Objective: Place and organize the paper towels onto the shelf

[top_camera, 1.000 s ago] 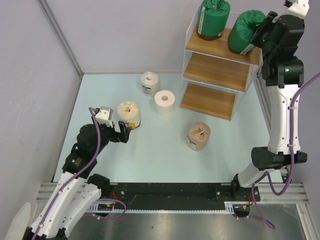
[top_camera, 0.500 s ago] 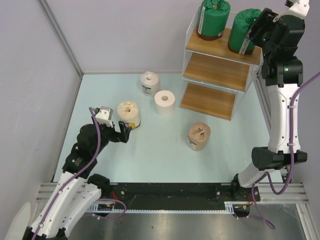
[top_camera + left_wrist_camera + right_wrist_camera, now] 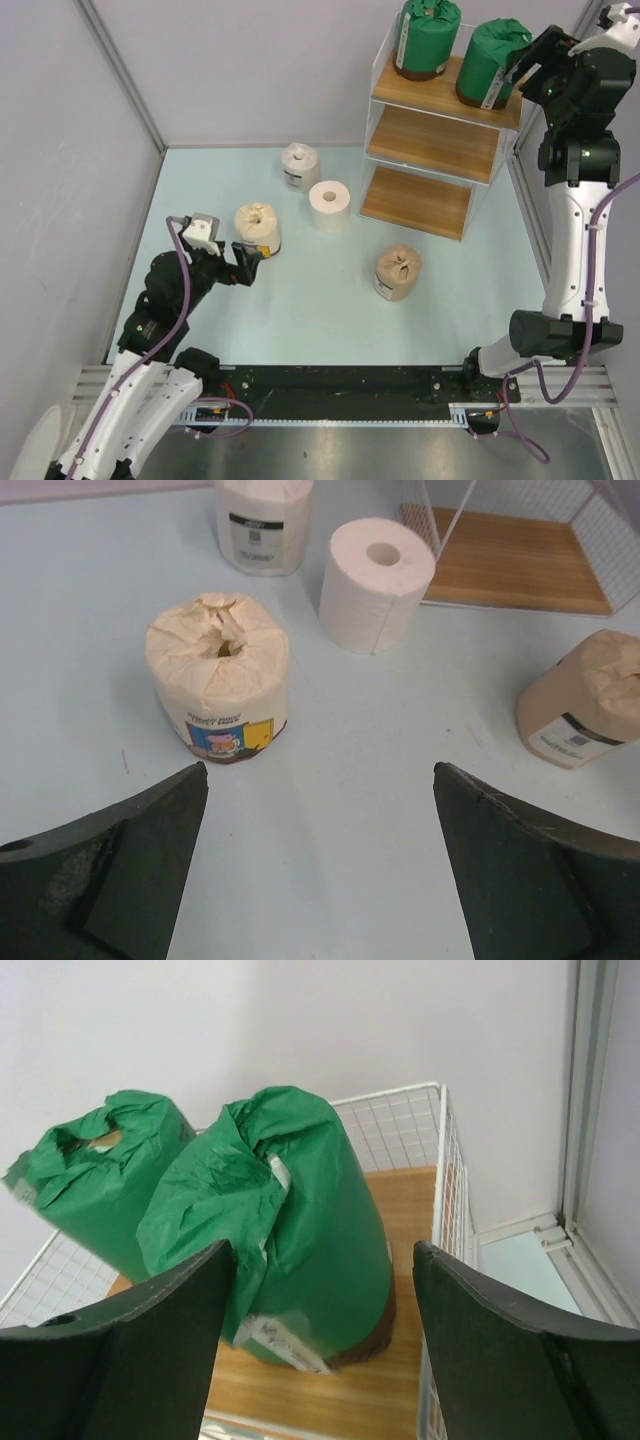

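Observation:
Two green-wrapped rolls (image 3: 427, 38) (image 3: 493, 62) stand upright on the top board of the shelf (image 3: 430, 145). My right gripper (image 3: 530, 62) is open just right of the nearer green roll (image 3: 300, 1230), with its fingers wide of the roll's sides. The other green roll (image 3: 95, 1185) stands to its left. On the floor are the cream roll (image 3: 258, 226), the bare white roll (image 3: 329, 204), the white-wrapped labelled roll (image 3: 300, 165) and the tan roll (image 3: 398, 271). My left gripper (image 3: 250, 262) is open and empty, well above the surface, near the cream roll (image 3: 218, 675).
The left wrist view also shows the bare white roll (image 3: 376, 583), the labelled roll (image 3: 262, 522), the tan roll (image 3: 583, 700) and the shelf's bottom board (image 3: 520, 575). The shelf's white wire side (image 3: 445, 1170) is close to my right finger. Walls close in at the left and back.
The right green roll has gone from tilted to upright on the top board. My right gripper has opened off it and drawn back to the right. My left arm has shifted slightly.

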